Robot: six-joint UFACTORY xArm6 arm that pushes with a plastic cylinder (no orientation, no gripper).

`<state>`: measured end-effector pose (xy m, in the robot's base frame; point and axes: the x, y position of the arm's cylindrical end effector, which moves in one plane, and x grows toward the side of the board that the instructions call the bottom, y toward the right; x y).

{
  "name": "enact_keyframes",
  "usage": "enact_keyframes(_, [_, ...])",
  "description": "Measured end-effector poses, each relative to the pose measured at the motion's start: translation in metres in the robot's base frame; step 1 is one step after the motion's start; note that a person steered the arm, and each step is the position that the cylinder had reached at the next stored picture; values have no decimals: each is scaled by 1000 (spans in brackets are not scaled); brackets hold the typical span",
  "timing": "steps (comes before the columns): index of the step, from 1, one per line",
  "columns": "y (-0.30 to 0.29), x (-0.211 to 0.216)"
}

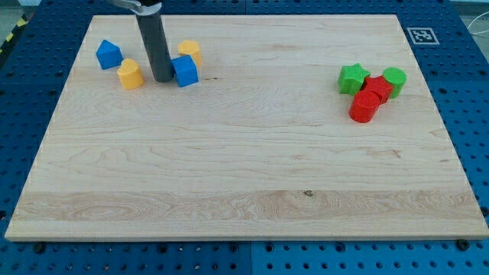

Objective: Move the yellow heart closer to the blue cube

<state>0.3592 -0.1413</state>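
Observation:
The yellow heart (131, 74) lies near the board's top left. The blue cube (185, 71) lies a short way to its right. My tip (162, 79) rests on the board between the two, right against the cube's left side and a small gap right of the heart. The dark rod rises from there out of the view's top. A second yellow block (189, 51) sits just behind the cube, touching it; its shape is unclear.
A blue house-shaped block (108, 54) lies up and left of the heart. At the right, a green star (352, 78), a red block (377, 87), a green round block (394, 78) and a red cylinder (364, 107) are clustered. The wooden board (244, 176) has blue pegboard around it.

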Motion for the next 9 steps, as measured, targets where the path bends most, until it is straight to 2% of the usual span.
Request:
enact_keyframes(3, [-25,-24])
enact_keyframes(7, [-46,-1])
enact_keyframes(9, [-64,-18])
